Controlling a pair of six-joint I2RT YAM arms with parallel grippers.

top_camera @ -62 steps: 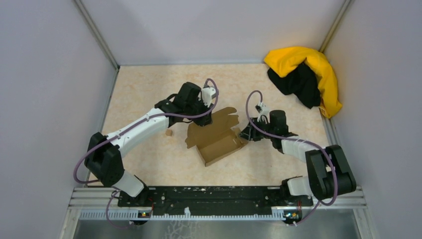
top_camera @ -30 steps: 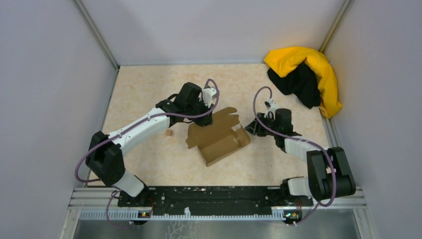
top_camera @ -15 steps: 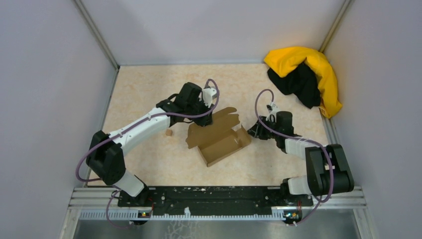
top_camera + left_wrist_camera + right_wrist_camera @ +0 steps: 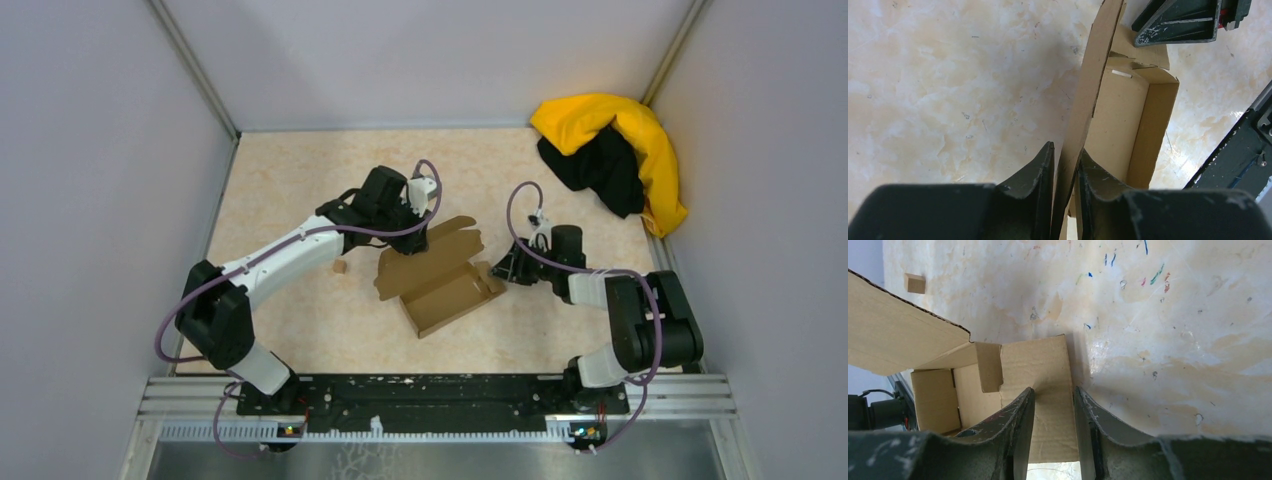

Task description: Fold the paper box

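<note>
The paper box is a brown cardboard mailer lying open mid-table, its tray walls partly up and its lid flap standing at the far side. My left gripper is shut on that upright lid flap; in the left wrist view the flap runs edge-on between the fingers. My right gripper sits at the box's right end. In the right wrist view its jaws stand narrowly apart over the flat end flap, which lies behind them and is not pinched.
A tiny wooden block lies left of the box, also in the right wrist view. A yellow-and-black cloth heap fills the far right corner. Grey walls enclose the table on three sides. The right gripper shows in the left wrist view.
The right arm's forearm has swung and lowered, keeping its gripper at the box's right end, where the end flap now lies lower. The left arm and lid flap have not moved.
</note>
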